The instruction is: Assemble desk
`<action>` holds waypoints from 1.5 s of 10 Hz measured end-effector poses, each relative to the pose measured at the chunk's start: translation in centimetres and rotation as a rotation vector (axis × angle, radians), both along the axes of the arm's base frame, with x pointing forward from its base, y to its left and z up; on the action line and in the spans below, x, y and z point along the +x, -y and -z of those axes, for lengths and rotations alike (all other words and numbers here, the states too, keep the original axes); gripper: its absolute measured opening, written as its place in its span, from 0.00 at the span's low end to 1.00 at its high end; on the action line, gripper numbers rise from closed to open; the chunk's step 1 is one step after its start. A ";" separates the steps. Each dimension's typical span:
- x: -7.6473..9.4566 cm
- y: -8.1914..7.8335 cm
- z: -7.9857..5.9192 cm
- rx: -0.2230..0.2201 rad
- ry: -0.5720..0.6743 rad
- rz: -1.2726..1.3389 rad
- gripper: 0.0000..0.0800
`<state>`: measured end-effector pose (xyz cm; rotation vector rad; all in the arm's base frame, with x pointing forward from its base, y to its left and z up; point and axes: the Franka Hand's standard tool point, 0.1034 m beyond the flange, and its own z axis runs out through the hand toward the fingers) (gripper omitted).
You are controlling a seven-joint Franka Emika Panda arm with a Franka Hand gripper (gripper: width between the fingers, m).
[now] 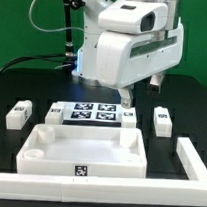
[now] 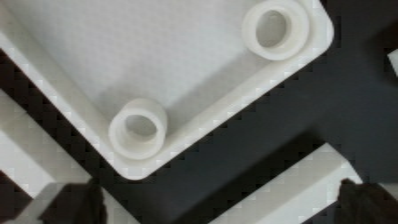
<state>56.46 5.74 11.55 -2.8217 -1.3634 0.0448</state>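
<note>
The desk's white rimmed tabletop panel lies near the front of the black table. The wrist view shows one of its edges with two round sockets. Several square leg posts with tags lie behind it: two at the exterior view's left and two at its right. My gripper hangs over the front right of the table, near the white rail's right part. In the wrist view the gripper is open and empty, its dark fingertips wide apart.
The marker board lies behind the tabletop. A long low white L-shaped rail runs along the exterior view's right and front. A white strip crosses between the fingers in the wrist view; I cannot tell what it is.
</note>
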 end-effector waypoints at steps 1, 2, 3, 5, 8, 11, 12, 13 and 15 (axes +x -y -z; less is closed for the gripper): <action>0.0 0.0 0.0 0.000 0.000 0.000 0.81; 0.0 0.0 0.0 0.000 0.000 0.000 0.81; 0.0 0.0 0.0 0.000 0.000 0.000 0.81; 0.0 0.0 0.0 0.000 -0.001 0.000 0.81; -0.1 0.7 -0.1 0.003 -0.001 -0.049 0.81; -4.5 4.9 1.0 0.013 -0.029 -0.442 0.81; -5.2 6.2 1.3 0.016 -0.017 -0.542 0.81; -5.9 7.2 1.7 0.023 -0.025 -0.621 0.81; -5.9 7.2 1.8 0.024 -0.027 -0.633 0.81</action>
